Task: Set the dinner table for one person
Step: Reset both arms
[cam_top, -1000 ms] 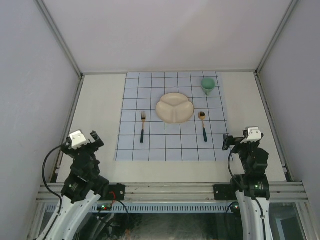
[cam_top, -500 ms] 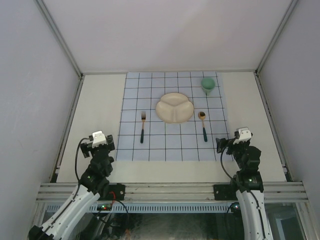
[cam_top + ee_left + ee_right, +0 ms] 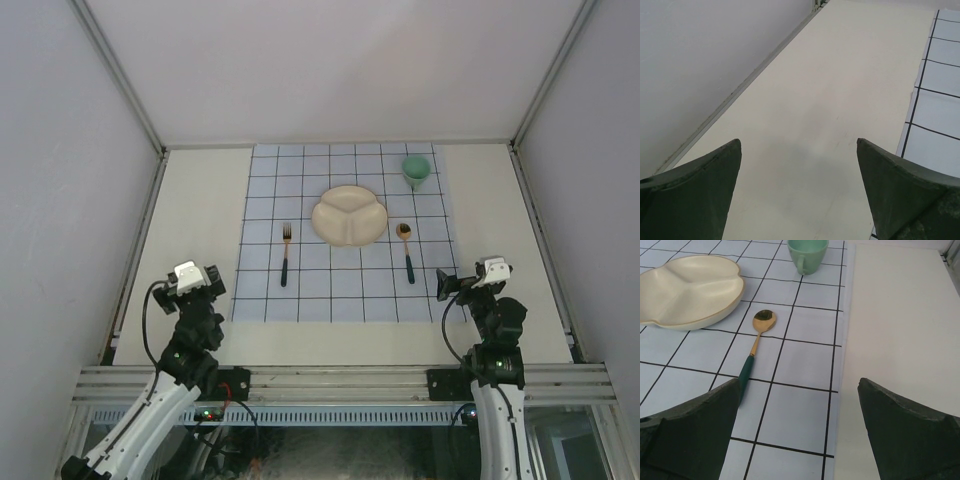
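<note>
On the cream-white dinner table (image 3: 190, 215) lies a pale-blue grid cloth (image 3: 345, 290). On it are a cream divided plate (image 3: 349, 215), a fork (image 3: 285, 253) with a dark green handle to its left, a gold spoon (image 3: 406, 250) with a green handle to its right, and a green cup (image 3: 416, 169) at the far right. In the right wrist view the plate (image 3: 685, 290), spoon (image 3: 754, 352) and cup (image 3: 807, 255) lie ahead. My left gripper (image 3: 197, 281) is open and empty over bare table (image 3: 805, 125). My right gripper (image 3: 458, 284) is open and empty by the cloth's near right corner.
Grey walls enclose the table on the left, back and right. A metal rail (image 3: 340, 382) runs along the near edge by the arm bases. The cloth's left edge (image 3: 935, 115) shows at the right of the left wrist view.
The left arm swung in toward the cloth's near left corner, then eased slightly back left. The right gripper shifted left, then slightly right again. Tableware has not moved.
</note>
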You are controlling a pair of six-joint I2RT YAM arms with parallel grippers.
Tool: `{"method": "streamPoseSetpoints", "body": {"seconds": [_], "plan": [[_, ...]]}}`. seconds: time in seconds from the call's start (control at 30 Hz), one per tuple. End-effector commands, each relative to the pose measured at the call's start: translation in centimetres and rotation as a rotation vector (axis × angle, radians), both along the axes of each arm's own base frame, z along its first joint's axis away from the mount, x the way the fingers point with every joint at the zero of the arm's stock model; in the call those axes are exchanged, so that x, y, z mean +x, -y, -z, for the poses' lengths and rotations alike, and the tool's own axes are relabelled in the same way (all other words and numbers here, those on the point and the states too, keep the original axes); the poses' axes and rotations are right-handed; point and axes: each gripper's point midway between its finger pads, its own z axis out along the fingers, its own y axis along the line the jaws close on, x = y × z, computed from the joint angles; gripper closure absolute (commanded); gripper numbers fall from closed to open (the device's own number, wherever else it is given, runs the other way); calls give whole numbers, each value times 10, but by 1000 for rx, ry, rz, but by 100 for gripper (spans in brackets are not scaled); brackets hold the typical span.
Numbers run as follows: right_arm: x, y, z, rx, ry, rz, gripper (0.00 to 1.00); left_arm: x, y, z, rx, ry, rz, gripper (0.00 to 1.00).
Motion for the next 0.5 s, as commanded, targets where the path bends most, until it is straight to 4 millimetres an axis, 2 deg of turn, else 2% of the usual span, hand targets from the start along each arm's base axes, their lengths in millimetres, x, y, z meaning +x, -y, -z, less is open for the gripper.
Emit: {"method": "streamPoseSetpoints", "body": {"seconds": [0.0,0.33,0.47], "plan": [[-2,1,22,21,-34,13,0,1,0,5,-17,15,-8,0],[-2,1,21,22,-30,13,0,1,-5,7,-4,-23,-62,0],[-2,1,21,21,-30,14,0,10,15,6,26,-52,96,0]]}}
